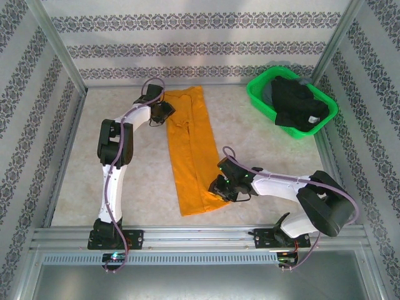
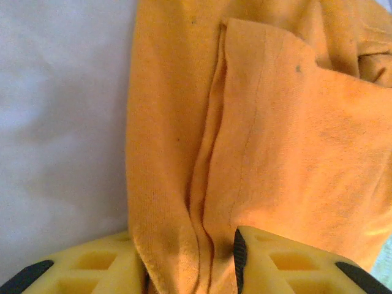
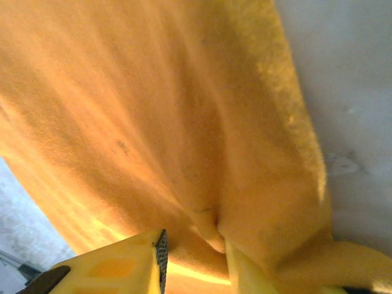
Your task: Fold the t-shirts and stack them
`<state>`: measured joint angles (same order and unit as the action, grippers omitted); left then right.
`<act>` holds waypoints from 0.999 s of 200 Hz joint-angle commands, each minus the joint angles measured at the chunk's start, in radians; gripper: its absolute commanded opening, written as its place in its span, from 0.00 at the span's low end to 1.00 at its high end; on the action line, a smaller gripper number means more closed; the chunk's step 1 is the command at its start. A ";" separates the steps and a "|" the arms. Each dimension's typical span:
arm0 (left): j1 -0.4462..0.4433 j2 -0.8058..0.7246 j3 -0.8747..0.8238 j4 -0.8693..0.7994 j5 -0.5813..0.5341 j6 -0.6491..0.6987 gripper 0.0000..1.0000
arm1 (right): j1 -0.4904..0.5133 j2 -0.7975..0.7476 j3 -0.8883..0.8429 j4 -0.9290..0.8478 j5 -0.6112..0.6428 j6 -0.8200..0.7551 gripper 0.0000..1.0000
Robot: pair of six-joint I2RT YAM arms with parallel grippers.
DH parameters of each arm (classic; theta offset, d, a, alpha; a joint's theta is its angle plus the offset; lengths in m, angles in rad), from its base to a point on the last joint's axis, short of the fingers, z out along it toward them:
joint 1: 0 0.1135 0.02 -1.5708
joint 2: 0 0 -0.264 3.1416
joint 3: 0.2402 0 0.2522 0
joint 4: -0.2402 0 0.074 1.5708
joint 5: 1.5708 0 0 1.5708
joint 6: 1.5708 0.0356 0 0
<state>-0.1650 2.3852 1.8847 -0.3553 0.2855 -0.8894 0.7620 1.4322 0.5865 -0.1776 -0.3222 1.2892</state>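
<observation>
The orange t-shirt (image 1: 187,150) was laid as a long folded strip on the table (image 1: 150,194). The left gripper was part open at its far left edge, and the right gripper was opening at its near right corner.

Wht/blk arms (image 1: 111,187), purple cables (image 1: 153,80), yellow tool fingers (image 2: 288,263)

The orange t-shirt (image 1: 187,150) lies folded into a long narrow strip across the middle of the surface (image 1: 262,150). The black t-shirts (image 1: 297,103) sit crumpled in the green basket (image 1: 264,107).
</observation>
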 commanded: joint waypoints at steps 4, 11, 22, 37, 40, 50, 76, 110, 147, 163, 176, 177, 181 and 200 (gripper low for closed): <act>-0.032 -0.011 0.015 -0.018 -0.020 0.085 0.45 | 0.000 -0.027 0.042 -0.091 0.066 0.091 0.36; -0.034 -0.053 -0.017 -0.018 -0.037 0.095 0.46 | -0.006 -0.070 0.050 -0.137 0.096 0.076 0.37; -0.035 -0.145 -0.116 0.008 -0.061 0.094 0.47 | -0.020 -0.147 0.048 -0.225 0.151 0.036 0.39; -0.035 -0.290 -0.323 0.091 -0.079 0.069 0.47 | -0.058 -0.248 0.036 -0.345 0.202 -0.048 0.41; -0.035 -0.316 -0.365 0.107 -0.081 0.064 0.47 | -0.066 -0.263 0.032 -0.366 0.207 -0.065 0.41; -0.036 -0.422 -0.511 0.153 -0.084 0.045 0.47 | -0.093 -0.318 0.015 -0.439 0.218 -0.141 0.43; -0.074 -0.687 -0.854 0.216 -0.052 -0.007 0.47 | -0.153 -0.406 -0.056 -0.477 0.148 -0.280 0.47; -0.207 -0.977 -1.116 0.060 0.006 -0.059 0.47 | -0.186 -0.296 -0.042 -0.412 0.013 -0.447 0.43; -0.333 -1.188 -1.280 -0.110 0.058 -0.085 0.47 | -0.148 -0.155 0.004 -0.345 -0.034 -0.486 0.37; -0.366 -1.223 -1.304 -0.162 0.096 -0.086 0.47 | -0.134 -0.118 0.012 -0.346 -0.039 -0.481 0.36; -0.408 -1.236 -1.307 -0.191 0.116 -0.090 0.48 | -0.119 -0.107 0.004 -0.323 -0.046 -0.467 0.35; -0.411 -1.236 -1.307 -0.193 0.116 -0.090 0.48 | -0.119 -0.106 0.003 -0.320 -0.047 -0.466 0.35; -0.426 -1.240 -1.306 -0.198 0.120 -0.093 0.48 | -0.114 -0.105 0.000 -0.309 -0.049 -0.458 0.35; -0.472 -1.235 -1.315 -0.205 0.150 -0.107 0.50 | -0.096 -0.090 0.003 -0.290 -0.046 -0.431 0.34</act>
<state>-0.5842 1.1618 0.5777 -0.4873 0.3771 -0.9642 0.6380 1.3174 0.5735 -0.5167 -0.3378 0.8452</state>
